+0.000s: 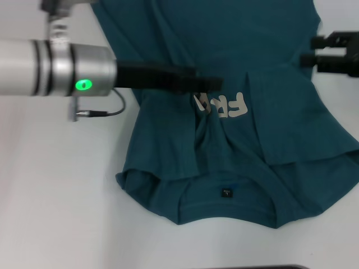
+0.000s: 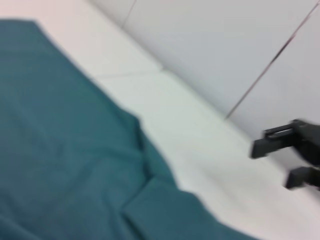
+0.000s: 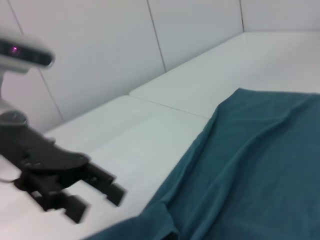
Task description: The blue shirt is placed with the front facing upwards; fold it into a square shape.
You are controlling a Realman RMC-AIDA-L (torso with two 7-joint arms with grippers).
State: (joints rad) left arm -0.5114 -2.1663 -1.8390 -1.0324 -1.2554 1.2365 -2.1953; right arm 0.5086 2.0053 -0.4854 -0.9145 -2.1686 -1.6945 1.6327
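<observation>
Clearly the blue shirt lay across the middle and right of the frame on the white table, collar toward the bottom edge, its long axis running top to bottom. Both sides looked folded inward. The left gripper hovered over the chest, its fingers open; the right gripper hung with fingers spread at the upper right. Next, I'd guess, came gripping a folded side.

The dark teal-blue short-sleeved cotton T-shirt lies on the white table, front up, its ribbed crew neck toward the near edge and a small black label showing inside the collar. Cream block letters sit across the chest, partly hidden by a fold. Both sides are folded inward over the body, leaving a long crease. The cloth is wrinkled, with ridges running from collar to chest.
</observation>
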